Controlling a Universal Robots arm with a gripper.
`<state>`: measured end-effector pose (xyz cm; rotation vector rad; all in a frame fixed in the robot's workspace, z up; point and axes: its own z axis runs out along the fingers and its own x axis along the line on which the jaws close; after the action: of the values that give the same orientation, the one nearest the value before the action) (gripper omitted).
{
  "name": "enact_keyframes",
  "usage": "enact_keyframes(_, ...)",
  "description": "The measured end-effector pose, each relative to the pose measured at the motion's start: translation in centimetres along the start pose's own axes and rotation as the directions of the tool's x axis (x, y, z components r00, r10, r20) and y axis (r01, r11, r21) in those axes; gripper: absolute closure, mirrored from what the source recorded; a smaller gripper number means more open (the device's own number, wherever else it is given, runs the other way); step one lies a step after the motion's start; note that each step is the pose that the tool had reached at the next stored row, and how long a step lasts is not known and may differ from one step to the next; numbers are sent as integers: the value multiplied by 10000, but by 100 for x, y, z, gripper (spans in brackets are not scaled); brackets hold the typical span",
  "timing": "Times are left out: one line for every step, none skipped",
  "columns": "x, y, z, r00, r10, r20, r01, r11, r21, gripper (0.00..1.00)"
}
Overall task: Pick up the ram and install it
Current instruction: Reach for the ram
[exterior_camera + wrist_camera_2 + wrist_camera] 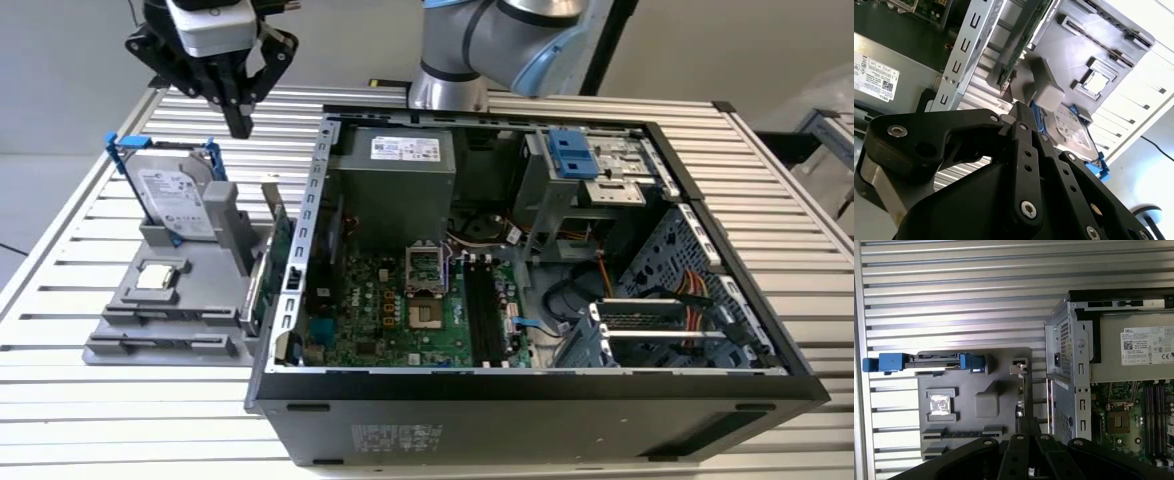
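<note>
The ram [267,262] stands on its long edge in a slot on the grey fixture [147,315], at the fixture's front end. My gripper [240,126] hangs shut and empty above the fixture's far end, between the hard drive and an expansion card, well clear of both. In the first wrist view the expansion card is a thin line just beyond my gripper [1029,429]. In the second wrist view my gripper [1020,109] points at the expansion card's [1021,47] green edge. The motherboard's dark memory slots [487,315] lie inside the case.
A silver hard drive with blue rails [174,195] stands upright in the fixture. A small square processor [160,277] lies flat in front of it. The arm's base [461,60] rises behind the case. The slatted table [120,410] runs to its edges on all sides.
</note>
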<state>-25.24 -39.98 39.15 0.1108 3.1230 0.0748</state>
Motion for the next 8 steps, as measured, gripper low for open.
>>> enact_keyframes(11, -1, 0, 10000, 0, 0, 0, 10000, -1, 100)
enact_keyframes(21, -2, 0, 10000, 0, 1, 0, 10000, -1, 100)
enact_keyframes(32, -2, 1, 10000, -1, 1, 1, 10000, -1, 100)
enact_keyframes(43, -3, 0, 10000, 0, 1, 0, 10000, -1, 100)
enact_keyframes(53, -4, 0, 10000, 0, 0, 0, 10000, -1, 100)
enact_keyframes(63, -5, 0, 10000, 0, 1, 0, 10000, 0, 100)
enact_keyframes(75, -5, 0, 10000, 0, 1, 0, 10000, -1, 100)
enact_keyframes(86, -6, 0, 10000, 0, 0, 0, 10000, 0, 100)
